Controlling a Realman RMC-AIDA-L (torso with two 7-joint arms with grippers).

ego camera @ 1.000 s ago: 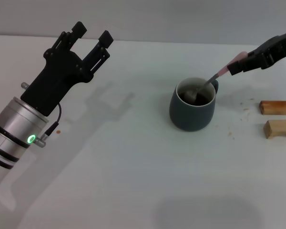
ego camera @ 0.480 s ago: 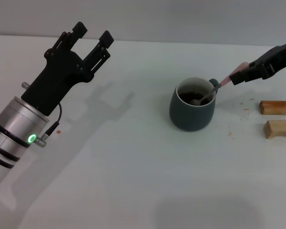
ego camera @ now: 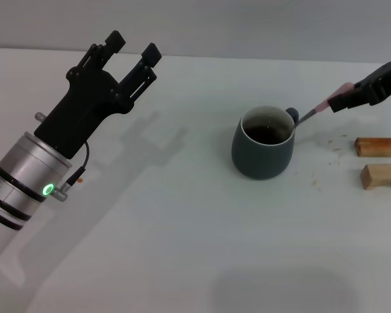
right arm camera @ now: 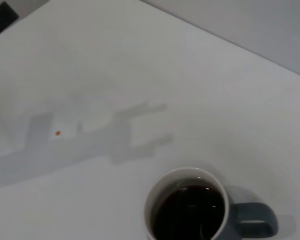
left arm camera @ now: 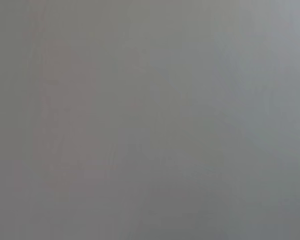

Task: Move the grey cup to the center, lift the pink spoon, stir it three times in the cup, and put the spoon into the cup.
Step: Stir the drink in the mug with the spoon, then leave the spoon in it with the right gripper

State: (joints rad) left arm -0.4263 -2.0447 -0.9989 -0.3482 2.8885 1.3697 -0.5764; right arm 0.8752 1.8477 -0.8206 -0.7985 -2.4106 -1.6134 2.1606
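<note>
The grey cup [ego camera: 263, 155] stands right of the table's middle, holding dark liquid, with its loop handle [ego camera: 292, 115] turned to the far right. The pink spoon [ego camera: 320, 107] slants down from the right, and its silver neck reaches the cup's rim by the handle. Its bowl is hidden there. My right gripper [ego camera: 342, 101] is shut on the pink handle, up and to the right of the cup. My left gripper [ego camera: 133, 47] hangs open and empty, raised over the table's far left. The right wrist view shows the cup [right arm camera: 155, 220] from above. The left wrist view is blank grey.
Two tan wooden blocks [ego camera: 376, 147] [ego camera: 382, 176] lie right of the cup, close under the right arm. Small brown specks [ego camera: 316, 182] dot the table between the cup and the blocks. An orange speck [ego camera: 79, 180] lies beside the left arm.
My right gripper has drawn back to the right with the spoon. The spoon's bowl has slid from the middle of the cup to the rim by the handle. The left arm has shifted slightly.
</note>
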